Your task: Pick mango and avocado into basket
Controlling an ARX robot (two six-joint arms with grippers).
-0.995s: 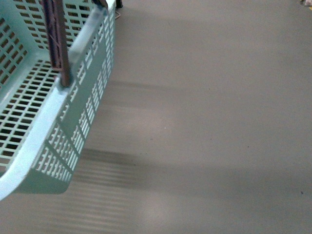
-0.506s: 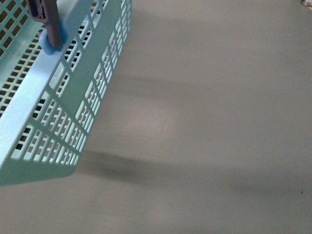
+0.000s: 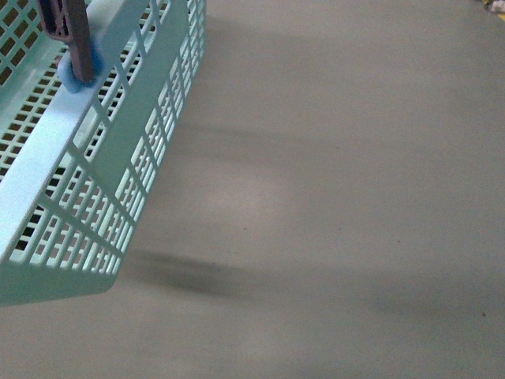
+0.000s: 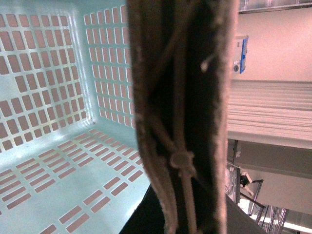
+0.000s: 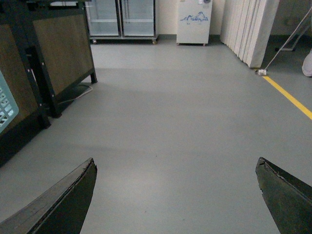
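The turquoise slotted basket [image 3: 118, 158] hangs above the grey floor at the left of the front view. Its brown handle [image 3: 75, 39] rises from the rim. In the left wrist view the handle [image 4: 180, 97] with its brown ribs fills the middle, and my left gripper [image 4: 183, 209] is shut on it. The part of the basket's floor [image 4: 58, 161] that shows holds nothing. My right gripper [image 5: 175, 165] is open over bare floor, nothing between its fingers. A corner of the basket [image 5: 6, 107] shows at that view's edge. The mango and the avocado are out of view.
A dark wooden-panelled stand [image 5: 53, 53] is beside the basket in the right wrist view. Further off are glass-door fridges [image 5: 122, 17], a white cabinet [image 5: 194, 19] and a folded white partition [image 5: 248, 29]. A yellow line [image 5: 290, 97] runs along the grey floor.
The basket has swung and tilted, so that more of its outer side wall and less of its inside show in the front view. The handle has shifted up and left.
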